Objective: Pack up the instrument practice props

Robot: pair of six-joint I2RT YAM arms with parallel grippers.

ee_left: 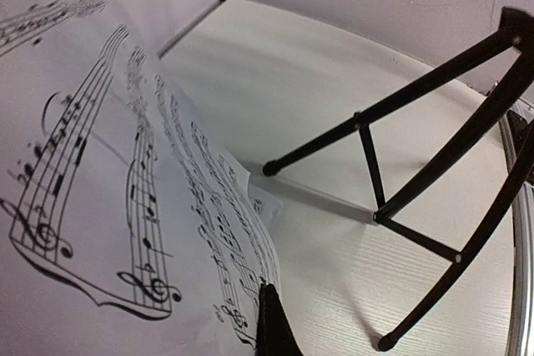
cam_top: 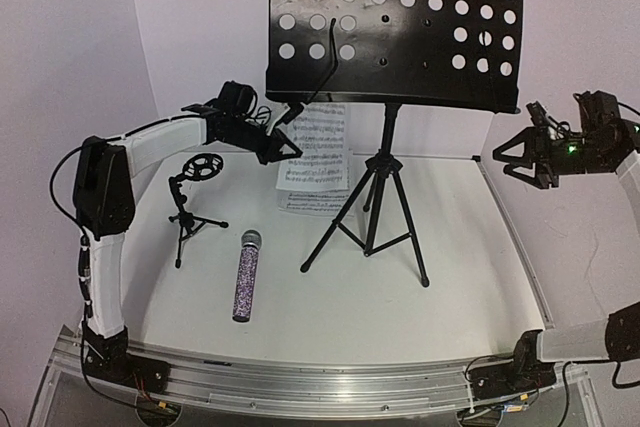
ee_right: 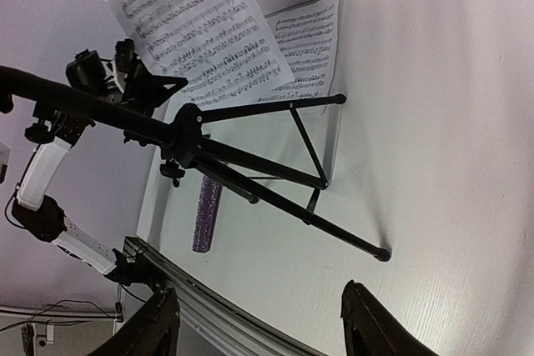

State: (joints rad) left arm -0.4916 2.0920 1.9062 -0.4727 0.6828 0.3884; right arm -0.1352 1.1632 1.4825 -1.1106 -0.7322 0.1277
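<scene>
Top external, props: your music stand (cam_top: pixel 395 22) stands near centre; mic stand (cam_top: pixel 190 209) at 9 o'clock; microphone (cam_top: pixel 246 275) lies flat at 8.
Top external, grippers: left gripper (cam_top: pixel 293 146) at 11 o'clock pinches the raised page (cam_top: pixel 322 130); right gripper (cam_top: pixel 522 159) at 2 o'clock is part open.
Left wrist, print: clefs and notes fill the left half of your view; no words legible.
Right wrist, clearer: a second page (ee_right: pixel 313 43) lies flat on the table (ee_right: pixel 442 122) beyond the stand's legs.

Bright even light; soft shadows beside music stand (cam_top: pixel 400 82) legs; wrist views warped at edges
</scene>
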